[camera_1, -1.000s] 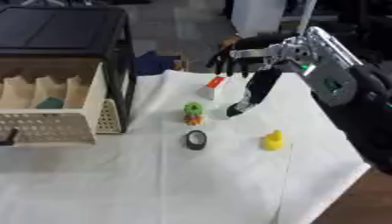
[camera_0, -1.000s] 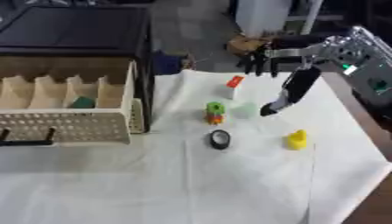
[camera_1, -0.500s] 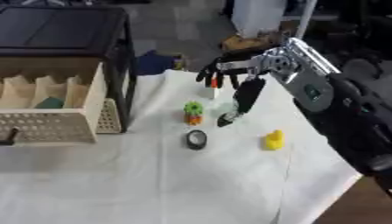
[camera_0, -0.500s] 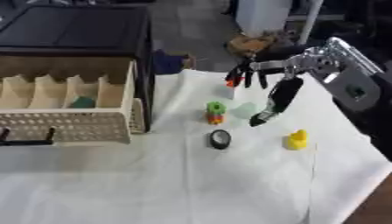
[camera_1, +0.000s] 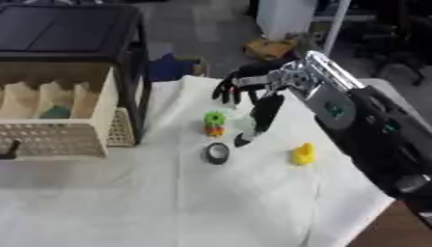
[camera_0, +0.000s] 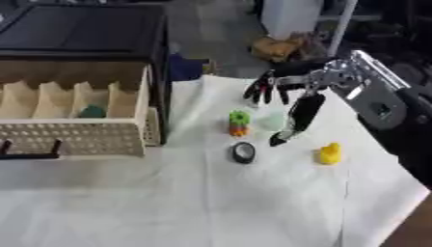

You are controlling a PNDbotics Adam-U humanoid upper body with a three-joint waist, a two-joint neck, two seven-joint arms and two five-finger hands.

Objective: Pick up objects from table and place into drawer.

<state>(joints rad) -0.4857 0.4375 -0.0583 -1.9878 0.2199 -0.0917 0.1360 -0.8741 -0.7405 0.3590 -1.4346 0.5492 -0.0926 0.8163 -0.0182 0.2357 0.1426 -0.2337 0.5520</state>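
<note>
Left eye view: drawer (camera_0: 76, 137) holds one teal thing (camera_0: 92, 112); toy (camera_0: 239, 123), ring (camera_0: 243, 152), duck (camera_0: 330, 153) still on cloth; right hand (camera_0: 283, 94) above, fingers spread, holding nothing.

A yellow duck (camera_0: 330, 154), a green-and-orange toy (camera_0: 239, 122), a black ring (camera_0: 243, 152), a white cloth (camera_0: 211, 202).

Even, diffuse lighting from above — the white table cloth (camera_0: 211, 202) reads bright without glare, while the upper part of the frame stays dim. Shadows are soft and short. Both views are blurred throughout — the right hand (camera_0: 283, 96) smears most.
</note>
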